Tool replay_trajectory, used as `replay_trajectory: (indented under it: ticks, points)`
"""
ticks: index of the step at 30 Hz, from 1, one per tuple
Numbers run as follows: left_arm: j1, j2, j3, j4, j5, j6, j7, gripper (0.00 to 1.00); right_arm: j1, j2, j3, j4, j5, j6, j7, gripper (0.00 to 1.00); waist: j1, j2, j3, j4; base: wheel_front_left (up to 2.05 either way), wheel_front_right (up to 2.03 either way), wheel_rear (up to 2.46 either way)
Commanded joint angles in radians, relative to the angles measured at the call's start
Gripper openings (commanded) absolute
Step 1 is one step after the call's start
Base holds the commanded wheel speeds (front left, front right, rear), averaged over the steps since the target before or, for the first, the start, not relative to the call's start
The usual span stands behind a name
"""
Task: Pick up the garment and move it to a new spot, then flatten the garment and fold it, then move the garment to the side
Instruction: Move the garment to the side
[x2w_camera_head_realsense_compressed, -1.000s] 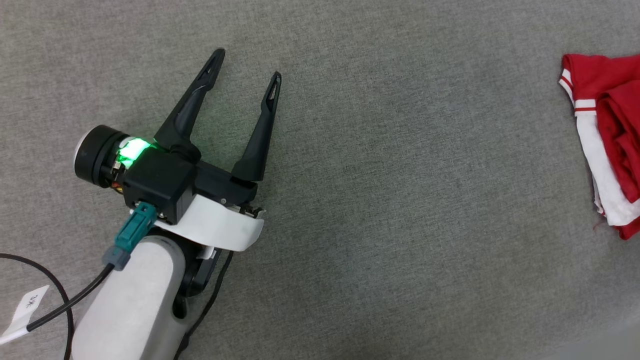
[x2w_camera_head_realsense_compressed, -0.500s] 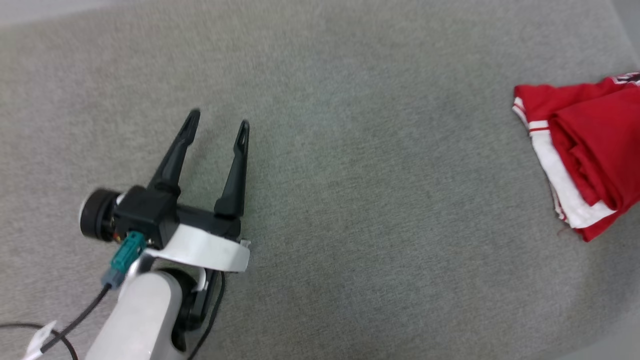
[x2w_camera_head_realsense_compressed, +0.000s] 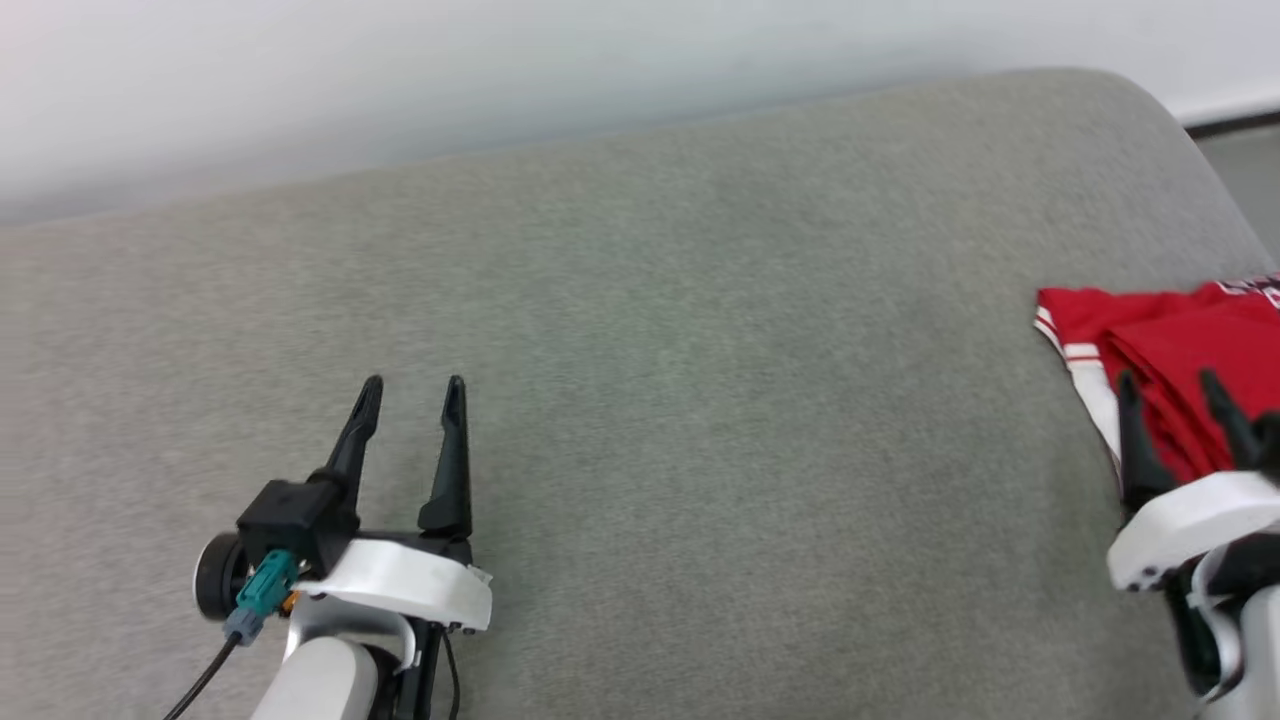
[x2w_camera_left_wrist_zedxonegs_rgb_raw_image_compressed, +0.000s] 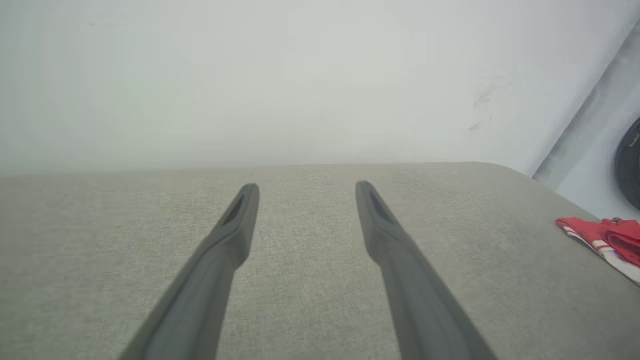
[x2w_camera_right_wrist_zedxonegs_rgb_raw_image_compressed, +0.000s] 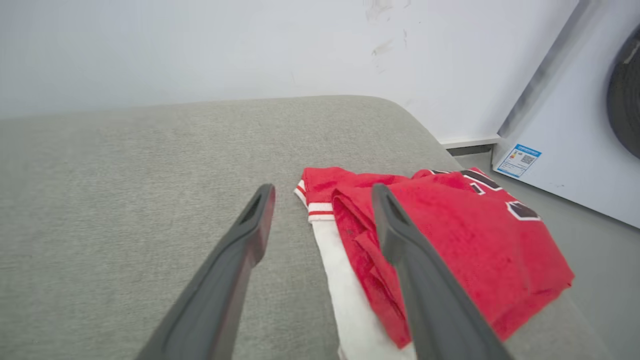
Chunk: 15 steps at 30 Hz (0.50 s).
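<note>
The garment (x2w_camera_head_realsense_compressed: 1180, 330) lies folded in a red-and-white bundle at the right edge of the head view, near the rounded corner of the grey cushioned surface (x2w_camera_head_realsense_compressed: 700, 350). The right gripper (x2w_camera_head_realsense_compressed: 1168, 382), lower right, hovers spread over its white sleeve edge, pinching nothing. The left gripper (x2w_camera_head_realsense_compressed: 413, 385), lower left, is spread too, with bare fabric between it and the garment. A pale wall (x2w_camera_head_realsense_compressed: 500, 70) backs the far edge; a white appliance (x2w_camera_right_wrist_zedxonegs_rgb_raw_image_compressed: 575, 125) stands beyond the corner.

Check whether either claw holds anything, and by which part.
Nothing is held. The left claw stands open over the bare grey cushion. The right claw stands open above the folded red jersey, which lies loose on that cushion.
</note>
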Motion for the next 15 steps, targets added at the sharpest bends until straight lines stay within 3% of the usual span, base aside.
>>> replay_trajectory:
  ticks: [1, 6, 15]
  points:
    - [0.012, -0.005, 0.004, 0.003, -0.004, 0.004, -0.004, 1.00, 0.016, 0.005, 0.005, -0.011, -0.004, -0.001, -0.006, 1.00, 0.0001, -0.0001, -0.039, 0.042, 0.00, 0.00, 0.00]
    - [0.041, -0.009, 0.043, 0.032, -0.020, 0.011, -0.017, 1.00, 0.099, 0.077, 0.028, -0.128, -0.012, -0.001, -0.008, 1.00, 0.0001, -0.0001, -0.080, 0.096, 0.00, 0.00, 0.00]
    - [0.104, 0.029, 0.087, 0.063, 0.003, 0.011, -0.023, 1.00, 0.210, 0.116, 0.092, -0.308, -0.040, -0.001, 0.017, 1.00, 0.0001, -0.0001, -0.154, 0.145, 0.00, 0.00, 0.00]
